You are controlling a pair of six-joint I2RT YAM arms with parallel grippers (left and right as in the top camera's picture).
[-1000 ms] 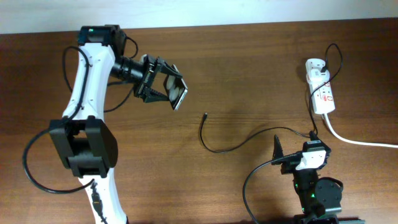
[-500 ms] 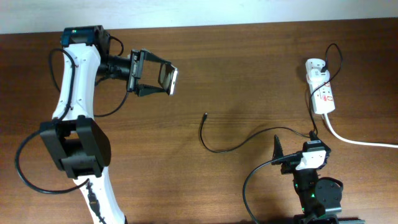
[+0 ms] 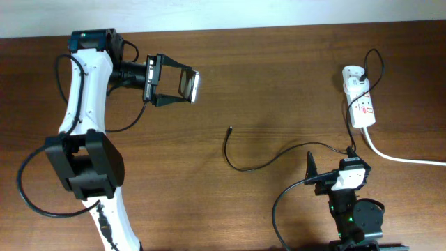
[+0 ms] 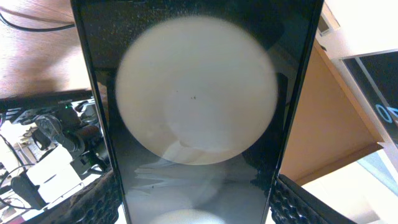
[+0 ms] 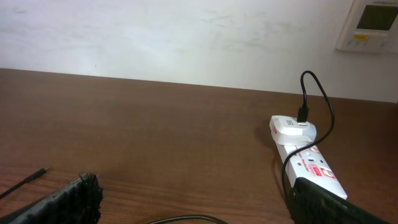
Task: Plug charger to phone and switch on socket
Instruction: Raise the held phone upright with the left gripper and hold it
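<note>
Now the left pincer (image 3: 173,85) clamps the phone (image 3: 189,86) across its width, while the right pincer (image 5: 199,208) gapes wide, holding nothing.

There are 1 phone (image 3: 188,85), 1 charger (image 3: 244,168), 1 socket (image 3: 362,108), 1 table (image 3: 279,70) and 2 robot arms (image 3: 82,104).

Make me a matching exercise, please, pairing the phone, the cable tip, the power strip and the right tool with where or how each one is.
1. phone
2. cable tip
3. power strip
4. right tool

A. open, empty
B. loose on the middle of the table
C. gripped by the left tool
D. far right, white adapter plugged in

Pairs: 1-C, 2-B, 3-D, 4-A.
</note>
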